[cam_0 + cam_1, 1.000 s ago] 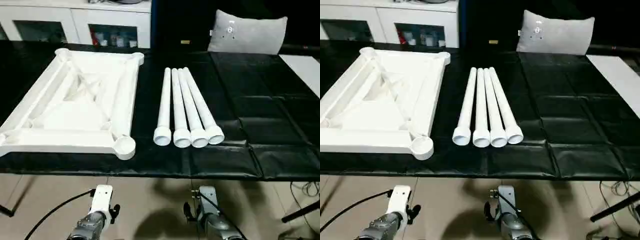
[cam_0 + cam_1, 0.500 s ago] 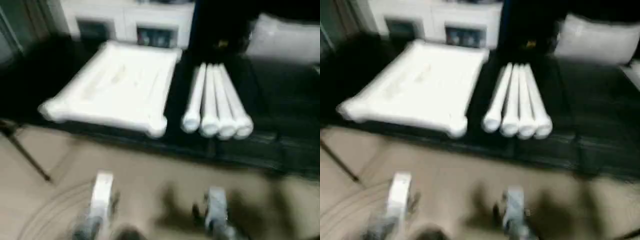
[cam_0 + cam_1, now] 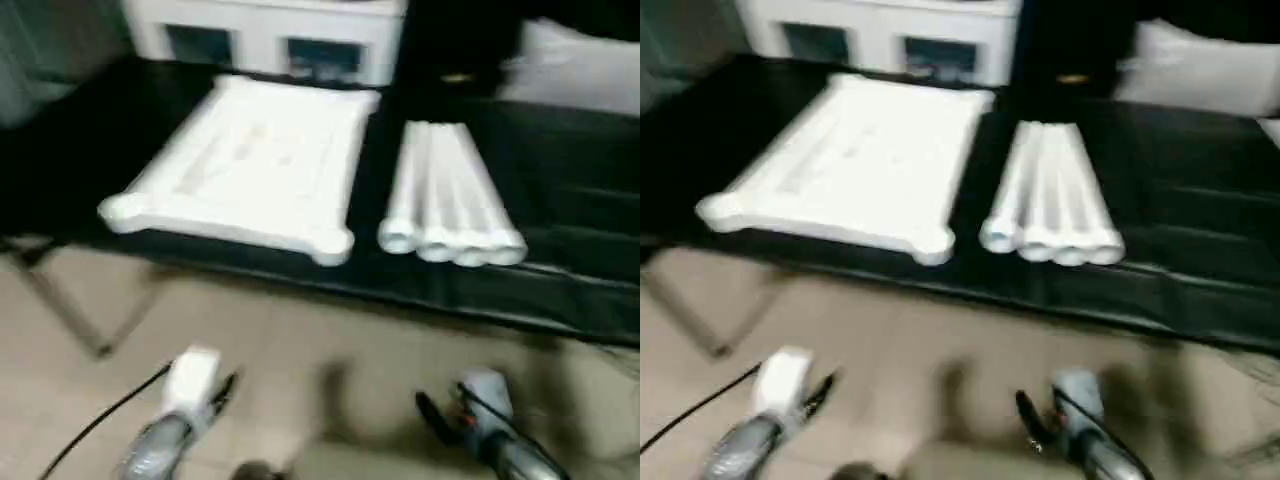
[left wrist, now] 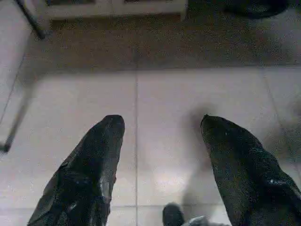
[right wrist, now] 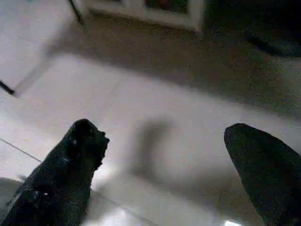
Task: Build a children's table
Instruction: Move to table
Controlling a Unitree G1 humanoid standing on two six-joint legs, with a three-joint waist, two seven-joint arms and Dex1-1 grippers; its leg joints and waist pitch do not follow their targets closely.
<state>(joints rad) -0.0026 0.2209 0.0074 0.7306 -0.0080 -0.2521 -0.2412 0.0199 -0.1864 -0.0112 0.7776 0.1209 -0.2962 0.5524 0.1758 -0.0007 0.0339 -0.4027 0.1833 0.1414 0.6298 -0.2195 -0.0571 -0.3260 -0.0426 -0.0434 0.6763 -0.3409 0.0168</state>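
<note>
The white plastic rectangular tabletop [image 3: 248, 165] lies flat on the black-covered work table [image 3: 570, 200], its rounded corner sockets at the near edge. At about three o'clock from it, just beside but apart, the four long white tube legs [image 3: 450, 195] lie side by side, touching one another, their round open ends facing the near edge of the black cover. Behind the tabletop, at twelve o'clock, stands a white cabinet with glass doors [image 3: 265, 40], and a grey cushion [image 3: 580, 70] rests at about one o'clock beyond the legs. Both silver forearms hang low over the pale tiled floor [image 4: 155, 94], well short of the table: the tabletop is at roughly twelve o'clock from the left arm, the legs at twelve o'clock from the right. The left gripper [image 4: 162, 141] has its two black fingers spread apart with nothing between them, and the right gripper [image 5: 164, 146] stands wide apart too, empty, with bare floor beyond.
</note>
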